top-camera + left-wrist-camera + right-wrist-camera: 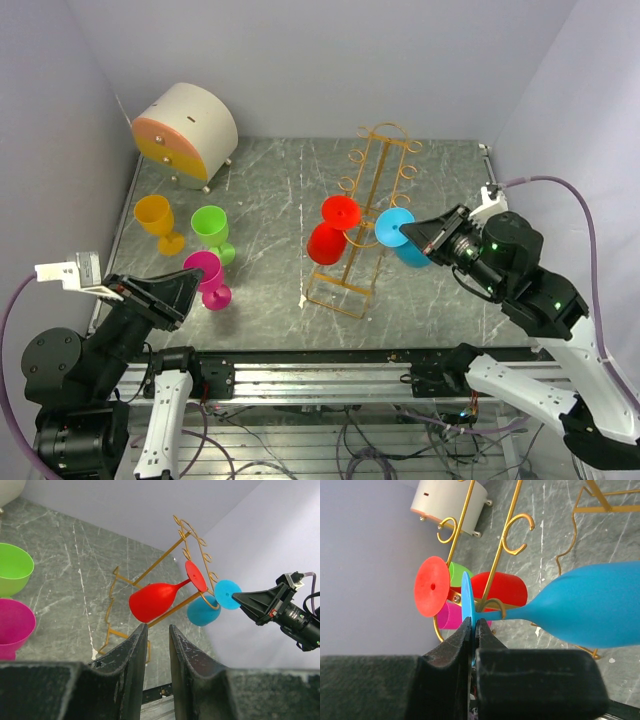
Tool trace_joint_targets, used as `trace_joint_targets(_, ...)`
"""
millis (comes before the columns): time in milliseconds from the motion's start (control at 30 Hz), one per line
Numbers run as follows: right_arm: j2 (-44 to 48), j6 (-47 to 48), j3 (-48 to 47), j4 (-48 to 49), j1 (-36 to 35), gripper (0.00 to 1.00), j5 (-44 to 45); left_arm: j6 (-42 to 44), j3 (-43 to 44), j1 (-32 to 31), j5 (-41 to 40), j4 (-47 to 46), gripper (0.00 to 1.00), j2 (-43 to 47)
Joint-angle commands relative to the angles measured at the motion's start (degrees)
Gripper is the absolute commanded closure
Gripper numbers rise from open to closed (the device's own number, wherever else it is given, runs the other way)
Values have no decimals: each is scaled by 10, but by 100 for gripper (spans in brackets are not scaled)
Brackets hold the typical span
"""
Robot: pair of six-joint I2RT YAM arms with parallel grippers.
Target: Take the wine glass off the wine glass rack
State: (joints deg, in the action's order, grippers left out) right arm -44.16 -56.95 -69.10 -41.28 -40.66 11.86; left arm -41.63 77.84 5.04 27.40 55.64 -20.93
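Right gripper (472,626) is clamped edge-on on the foot disc of the blue wine glass (590,611), fingers pinched tight on the thin rim. The glass hangs on the wine glass rack (367,190), right side, upside down, stem sitting in a curled hook and bowl pointing toward the rack base. Red wine glass (328,238) hangs on the opposite side, its foot just beside the blue one. The rack stands mid-table (270,190), upright. Left gripper (158,632) has its jaws apart with nothing between them, parked at the near left and aimed at the rack. Magenta glass (210,277) stands just beside it, green glass (211,229) and orange glass (156,220) behind, and a drum-shaped box (186,130) sits at the far-left corner.
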Motion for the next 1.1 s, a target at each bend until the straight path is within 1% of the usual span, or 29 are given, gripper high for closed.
trace_joint_targets(0, 33, -20, 4, 10, 0, 100, 37, -1, 5, -3, 20, -9, 65, 4)
trace_joint_targets(300, 57, -70, 37, 39, 1, 100, 23, -8, 0, -3, 20, -13, 66, 7)
trace_joint_targets(400, 63, -92, 52, 36, 1, 100, 25, -10, 0, -3, 19, -13, 66, 9)
trace_joint_targets(633, 110, -141, 94, 39, 0, 100, 49, -5, 0, -3, 16, -7, 66, 9)
trace_joint_targets(800, 133, -143, 95, 37, 0, 100, 75, -7, -7, -3, 13, -8, 66, 13)
trace_joint_targets(1067, 139, -150, 96, 29, 0, 100, 82, -9, -10, -2, 13, -9, 64, 12)
